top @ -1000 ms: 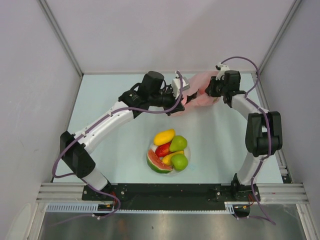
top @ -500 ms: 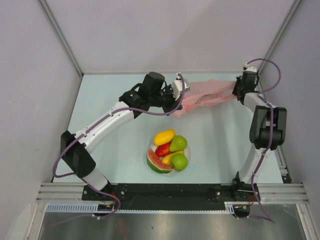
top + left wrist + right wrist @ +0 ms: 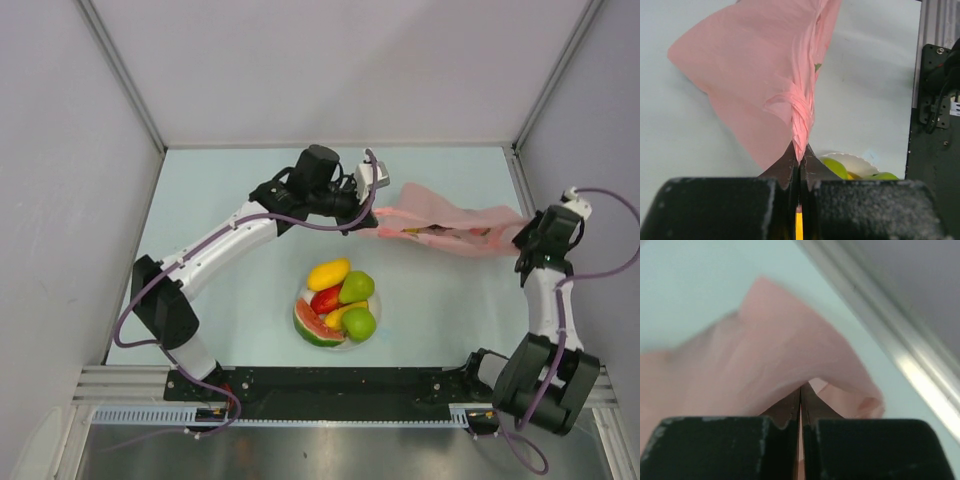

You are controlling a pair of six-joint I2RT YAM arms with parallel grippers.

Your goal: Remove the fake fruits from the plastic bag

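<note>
The pink plastic bag (image 3: 450, 227) hangs stretched between both grippers above the table's back right. My left gripper (image 3: 378, 212) is shut on its left end, a twisted handle (image 3: 802, 117). My right gripper (image 3: 520, 238) is shut on its right end (image 3: 790, 355). A dark shape shows through the bag's middle. The fake fruits lie in a white bowl (image 3: 302, 298) at front centre: yellow-orange mango (image 3: 328, 272), red mango (image 3: 325, 298), two green pears (image 3: 357, 286), yellow piece (image 3: 340, 314), watermelon slice (image 3: 314, 327). The bowl rim (image 3: 852, 161) and green pears (image 3: 835, 167) show under the left gripper.
Grey walls with metal posts enclose the table on left, back and right. The right wall's metal rail (image 3: 890, 335) runs close beside the right gripper. A black mounting bar (image 3: 340, 380) lies along the near edge.
My right gripper has swung from the back centre to the right edge and toward the front, pulling the bag out long. My left gripper shifted slightly right with its end.
</note>
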